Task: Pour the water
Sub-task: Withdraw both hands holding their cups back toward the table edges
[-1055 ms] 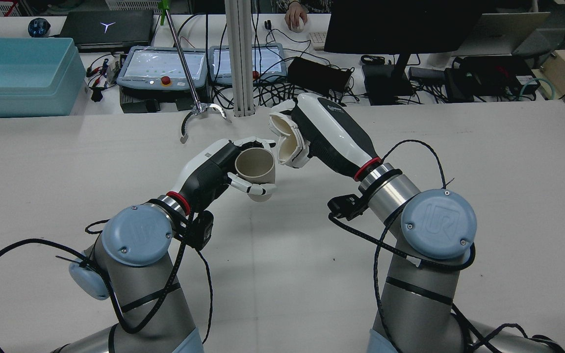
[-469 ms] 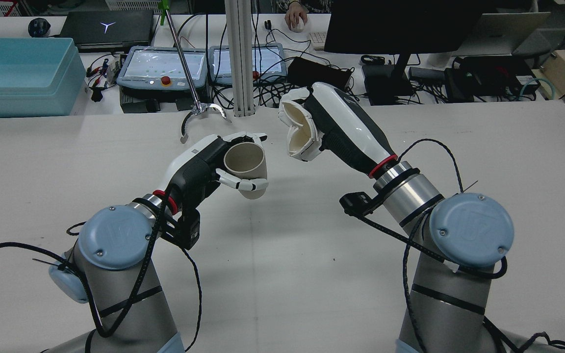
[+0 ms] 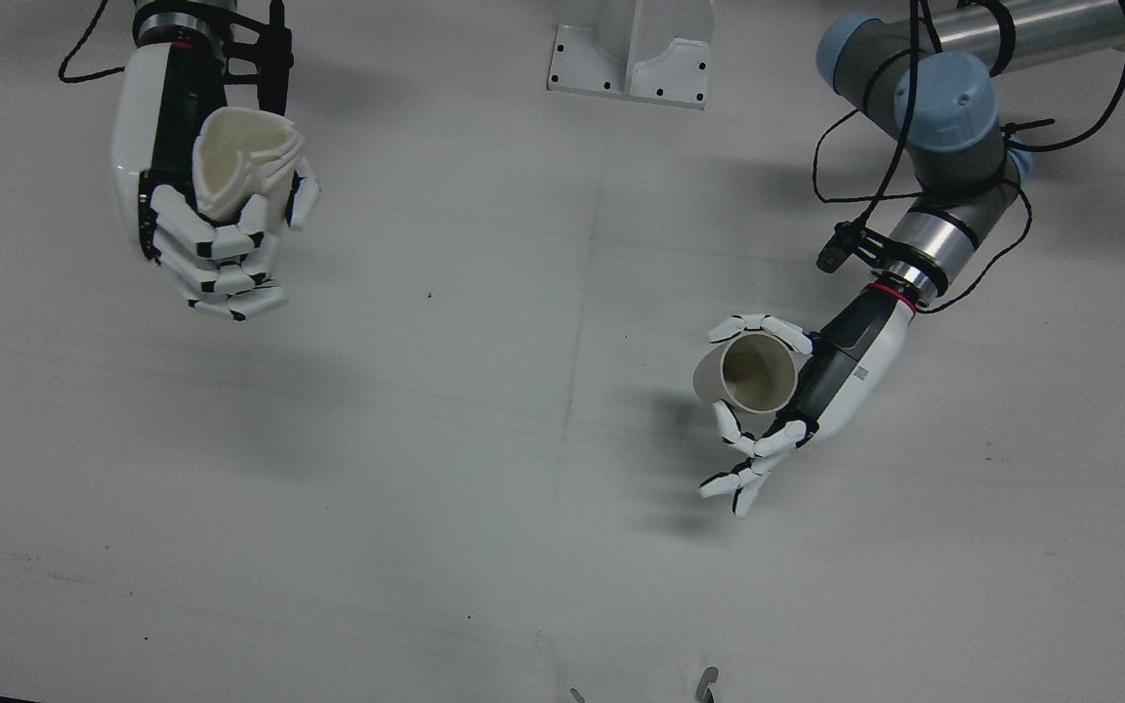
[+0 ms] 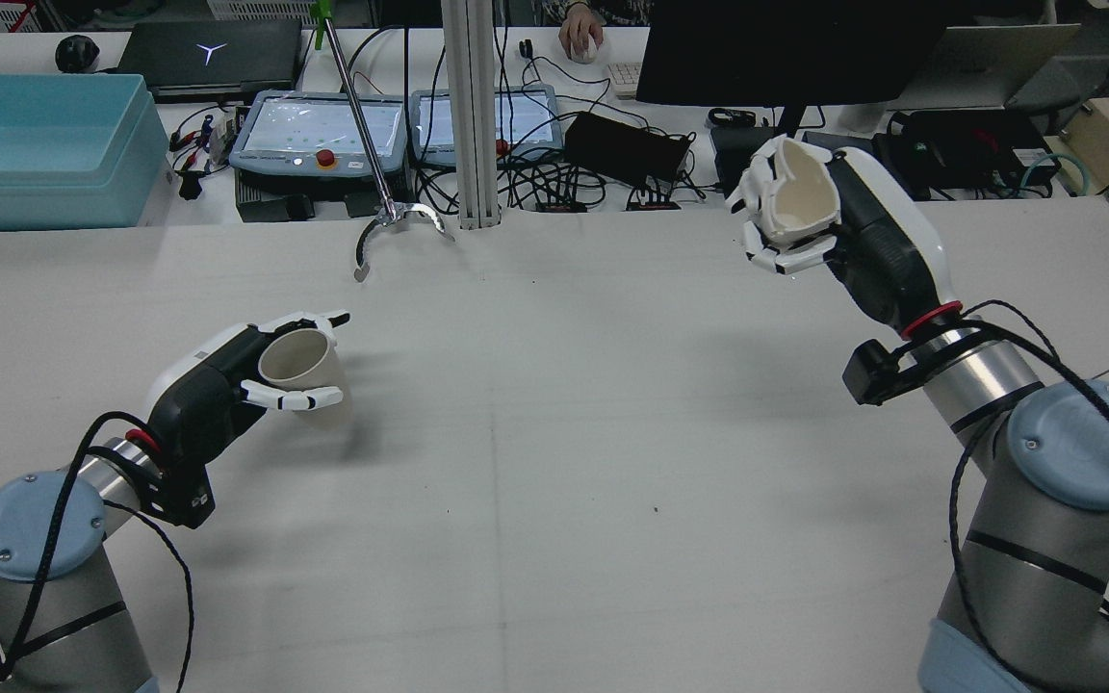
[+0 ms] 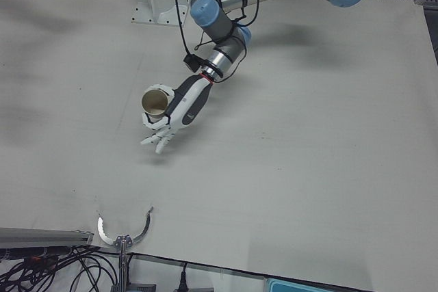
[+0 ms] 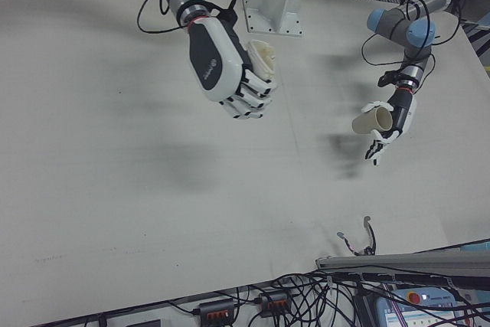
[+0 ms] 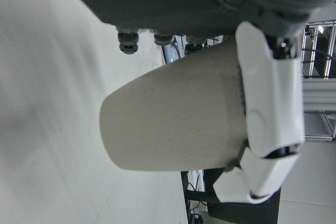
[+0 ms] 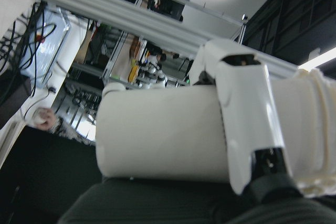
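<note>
beige paper cup [image 4: 302,366] sits low in the left hand [image 4: 227,380], close over the counter [image 4: 554,462] on the robot's left side, its fingers [image 3: 753,332] curled around the wall and some lower ones splayed loose. the white cup [image 4: 798,204], visibly squashed at the rim, is held high in the right hand [image 4: 824,221] well short of the counter's far edge, its fingers [image 3: 216,264] wrapped tight around it, mouth roughly upward.

the two cups are well apart, on opposite halves, so no pouring is going on now; whether water went across cannot be told, since neither cup's inside shows any. judging by the posture, what remains is setting the cups down and letting go.

room is generous: the wide middle of the counter is bare. a metal claw tool [image 4: 399,223] lies at the far edge, away from both hands.
</note>
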Robot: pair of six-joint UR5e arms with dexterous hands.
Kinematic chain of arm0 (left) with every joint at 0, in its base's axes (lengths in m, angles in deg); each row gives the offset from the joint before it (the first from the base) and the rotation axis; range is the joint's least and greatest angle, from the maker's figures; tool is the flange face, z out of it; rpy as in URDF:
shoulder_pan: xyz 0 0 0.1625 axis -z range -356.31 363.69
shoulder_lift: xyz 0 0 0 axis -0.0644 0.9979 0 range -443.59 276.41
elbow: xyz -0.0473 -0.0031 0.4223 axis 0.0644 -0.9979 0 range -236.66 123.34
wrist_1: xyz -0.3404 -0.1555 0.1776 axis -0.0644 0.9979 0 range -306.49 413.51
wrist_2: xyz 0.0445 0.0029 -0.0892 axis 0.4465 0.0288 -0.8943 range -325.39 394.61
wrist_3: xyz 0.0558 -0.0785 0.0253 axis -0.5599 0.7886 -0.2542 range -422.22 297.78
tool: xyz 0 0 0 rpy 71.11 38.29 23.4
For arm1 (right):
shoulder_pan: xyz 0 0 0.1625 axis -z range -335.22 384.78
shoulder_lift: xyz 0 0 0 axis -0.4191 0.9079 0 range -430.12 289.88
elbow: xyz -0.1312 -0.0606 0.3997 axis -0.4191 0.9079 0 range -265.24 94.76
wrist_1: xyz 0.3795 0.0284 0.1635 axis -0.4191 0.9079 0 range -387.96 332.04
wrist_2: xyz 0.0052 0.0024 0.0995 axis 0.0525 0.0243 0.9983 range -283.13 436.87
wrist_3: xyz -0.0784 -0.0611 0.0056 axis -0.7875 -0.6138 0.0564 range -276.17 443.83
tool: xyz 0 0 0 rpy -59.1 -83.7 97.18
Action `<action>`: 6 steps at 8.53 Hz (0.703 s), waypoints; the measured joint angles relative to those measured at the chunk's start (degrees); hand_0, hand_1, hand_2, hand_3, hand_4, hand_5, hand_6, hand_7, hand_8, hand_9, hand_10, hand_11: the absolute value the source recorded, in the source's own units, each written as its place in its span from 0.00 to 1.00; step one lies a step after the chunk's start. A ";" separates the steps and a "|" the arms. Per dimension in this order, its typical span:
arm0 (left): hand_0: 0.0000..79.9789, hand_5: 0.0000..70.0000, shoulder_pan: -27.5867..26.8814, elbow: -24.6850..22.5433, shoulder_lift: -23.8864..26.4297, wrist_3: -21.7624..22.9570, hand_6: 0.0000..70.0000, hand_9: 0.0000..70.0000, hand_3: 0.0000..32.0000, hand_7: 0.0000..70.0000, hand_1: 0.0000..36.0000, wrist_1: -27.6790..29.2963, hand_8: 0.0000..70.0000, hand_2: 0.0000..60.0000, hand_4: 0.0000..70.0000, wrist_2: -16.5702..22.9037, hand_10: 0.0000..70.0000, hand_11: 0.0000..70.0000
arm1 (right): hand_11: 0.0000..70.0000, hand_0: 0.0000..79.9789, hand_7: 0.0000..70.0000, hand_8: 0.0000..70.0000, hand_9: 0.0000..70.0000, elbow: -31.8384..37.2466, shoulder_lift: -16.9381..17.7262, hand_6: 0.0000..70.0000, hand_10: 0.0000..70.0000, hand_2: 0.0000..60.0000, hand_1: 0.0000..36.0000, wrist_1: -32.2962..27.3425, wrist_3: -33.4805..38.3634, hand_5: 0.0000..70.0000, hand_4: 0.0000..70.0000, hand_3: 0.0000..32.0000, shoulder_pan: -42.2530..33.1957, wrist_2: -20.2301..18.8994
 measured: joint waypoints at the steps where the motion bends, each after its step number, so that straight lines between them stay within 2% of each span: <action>1: 0.69 1.00 1.37 0.00 -5.08 1.17 0.16 0.03 0.00 0.23 0.78 3.75 0.02 0.93 0.75 0.48 0.06 0.10 | 0.86 1.00 0.80 0.49 0.63 0.06 3.81 0.65 0.58 1.00 1.00 -0.15 5.62 1.00 0.29 0.00 -4.29 -1.81; 2: 0.68 1.00 3.15 0.04 -9.87 1.91 0.16 0.02 0.00 0.22 0.72 7.85 0.02 0.82 0.72 1.33 0.06 0.10 | 0.88 1.00 0.76 0.51 0.64 0.99 8.00 0.62 0.59 1.00 1.00 -1.14 9.29 1.00 0.23 0.00 -9.95 -5.55; 3: 0.67 1.00 4.45 0.27 -13.24 2.07 0.15 0.02 0.00 0.21 0.69 11.12 0.02 0.81 0.71 1.83 0.06 0.10 | 0.88 0.94 0.73 0.53 0.67 3.86 11.74 0.61 0.59 1.00 1.00 -5.15 10.97 1.00 0.19 0.00 -13.88 -8.60; 4: 0.65 1.00 5.33 0.93 -16.28 1.91 0.14 0.02 0.00 0.20 0.66 14.47 0.01 0.83 0.70 2.02 0.06 0.11 | 0.86 0.94 0.77 0.54 0.68 10.26 15.32 0.64 0.58 1.00 1.00 -13.93 12.82 1.00 0.24 0.00 -16.51 -10.80; 6: 0.64 1.00 8.23 4.07 -21.39 0.88 0.12 0.02 0.00 0.19 0.64 22.18 0.01 0.79 0.67 1.99 0.06 0.10 | 0.88 0.84 0.76 0.55 0.71 30.95 18.43 0.62 0.59 1.00 1.00 -35.75 17.83 1.00 0.20 0.00 -18.36 -12.39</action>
